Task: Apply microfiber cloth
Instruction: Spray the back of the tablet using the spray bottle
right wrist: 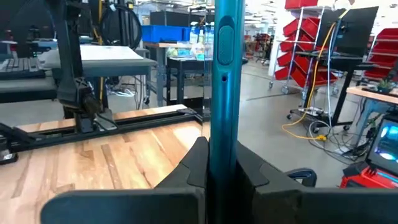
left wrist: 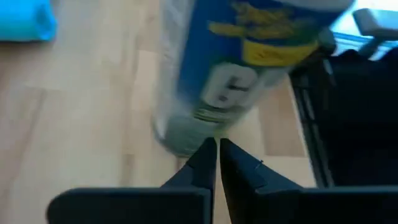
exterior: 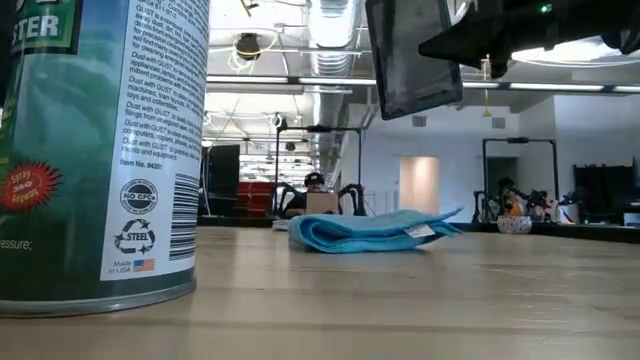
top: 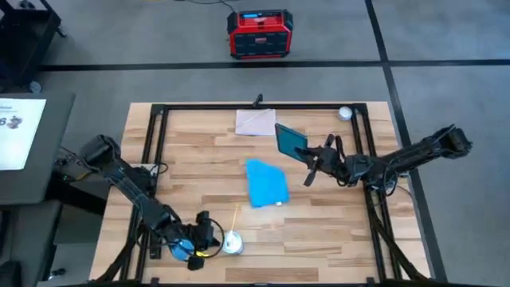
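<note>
The sky-blue microfiber cloth lies folded flat on the middle of the wooden table; no gripper touches it. To its far right, my right gripper is shut on the dark tablet, which is up in the air. Near the front left, my left gripper is shut, its tips right at the upright spray can. My left gripper's shut fingertips stand at the can's lower wall; whether they touch it, I cannot tell. My right gripper pinches the tablet by one edge between its two fingers, coming roughly level from the table's right. The tablet stands on edge, tilted, lifted clear of the table.
A pale beige sheet lies at the far middle and a small white cup at the far right corner. A black frame runs around the tabletop. A red box sits on the floor beyond.
</note>
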Motion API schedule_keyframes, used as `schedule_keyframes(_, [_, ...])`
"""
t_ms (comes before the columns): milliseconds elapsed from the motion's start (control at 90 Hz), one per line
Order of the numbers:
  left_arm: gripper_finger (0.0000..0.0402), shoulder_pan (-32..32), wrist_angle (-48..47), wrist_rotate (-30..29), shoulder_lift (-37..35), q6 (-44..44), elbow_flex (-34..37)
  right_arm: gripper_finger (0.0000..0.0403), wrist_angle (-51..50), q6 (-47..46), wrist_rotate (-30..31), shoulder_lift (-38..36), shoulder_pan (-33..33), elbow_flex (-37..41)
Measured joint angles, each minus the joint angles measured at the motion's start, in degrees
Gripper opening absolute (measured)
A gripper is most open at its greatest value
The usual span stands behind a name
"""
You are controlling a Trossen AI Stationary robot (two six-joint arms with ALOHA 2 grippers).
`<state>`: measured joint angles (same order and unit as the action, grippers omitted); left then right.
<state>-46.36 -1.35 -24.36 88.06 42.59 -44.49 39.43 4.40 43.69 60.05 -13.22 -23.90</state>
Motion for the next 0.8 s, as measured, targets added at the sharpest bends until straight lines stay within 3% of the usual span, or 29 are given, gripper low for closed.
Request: schedule_keyframes(800, [0.0, 10.54, 12.54, 3.32, 0.08, -15.39, 0.0, 0.001, -0.72, -0.02, 0.1, 0.0, -0.25, 0.0])
